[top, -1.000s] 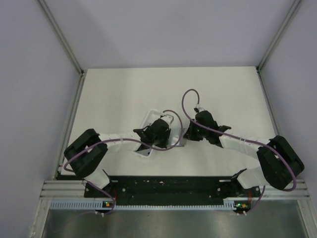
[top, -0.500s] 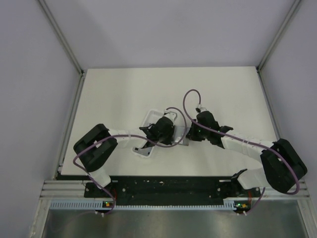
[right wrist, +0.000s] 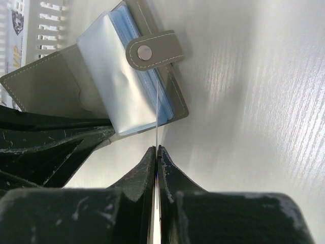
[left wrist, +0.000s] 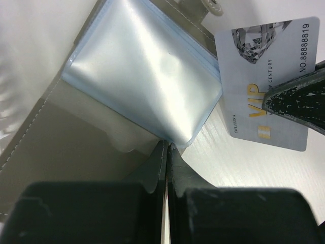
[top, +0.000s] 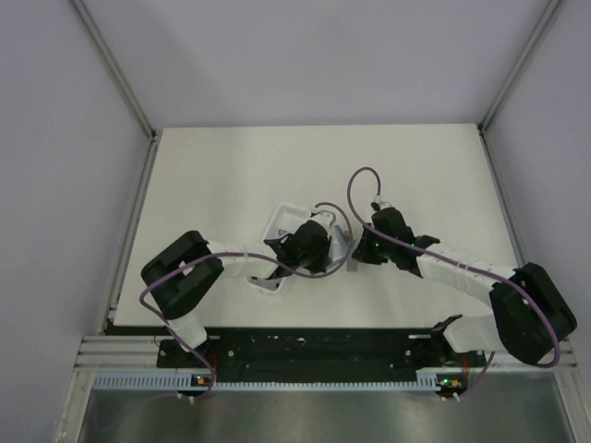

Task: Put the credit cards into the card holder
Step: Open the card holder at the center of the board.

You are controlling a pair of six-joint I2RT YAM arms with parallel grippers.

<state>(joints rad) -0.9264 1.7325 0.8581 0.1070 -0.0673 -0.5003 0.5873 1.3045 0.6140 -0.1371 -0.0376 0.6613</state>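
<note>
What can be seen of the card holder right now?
The card holder lies open on the white table: a grey leather-like cover with pale stitching, a strap tab with a round metal snap, and a stack of clear bluish plastic sleeves. The fingers of the left gripper are shut on one sleeve's near corner. The credit card, pinched by the right gripper, meets the sleeves' edge; whether it is inside is unclear.

Overhead view looking steeply down, both wrist views close up, sharing the card holder (right wrist: 45, 91)
</note>
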